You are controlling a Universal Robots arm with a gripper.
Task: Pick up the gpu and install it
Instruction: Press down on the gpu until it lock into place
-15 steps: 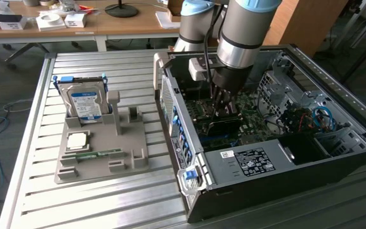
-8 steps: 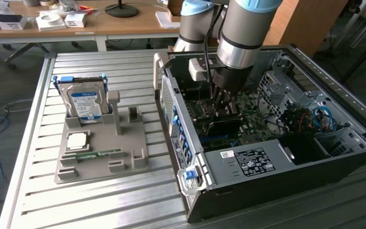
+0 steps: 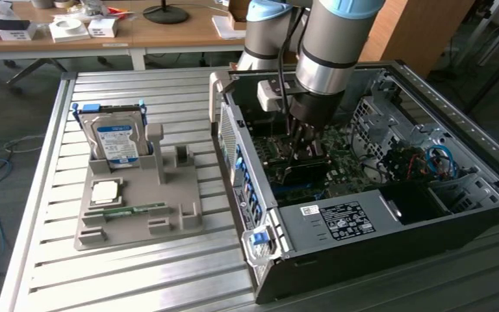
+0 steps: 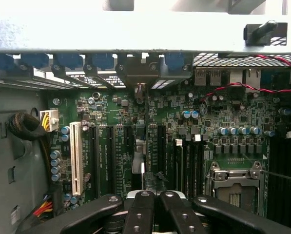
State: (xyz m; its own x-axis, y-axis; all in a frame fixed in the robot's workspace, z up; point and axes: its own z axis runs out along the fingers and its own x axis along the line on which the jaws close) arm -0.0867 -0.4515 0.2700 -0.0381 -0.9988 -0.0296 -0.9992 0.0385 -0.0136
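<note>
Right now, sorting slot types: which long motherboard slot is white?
The outermost slot, nearest the yellow-wired connector; the neighbouring long slots are black.

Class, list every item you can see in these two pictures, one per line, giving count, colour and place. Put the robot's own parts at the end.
computer case: one, black, open, on the metal table at the exterior view's right
motherboard: one, dark green, inside the case
white slot: one, upright on the motherboard
processor socket: one, silver frame, on the motherboard
gpu: one, dark, inside the case under the gripper
hard drive: one, silver with blue-white label, upright in the grey holder
grey holder: one, on the table at the exterior view's left
memory stick: one, green, lying on the holder
metal table: one, silver, ribbed
robot arm: one, grey and blue, reaching into the case
gripper: one, black, shut
</note>
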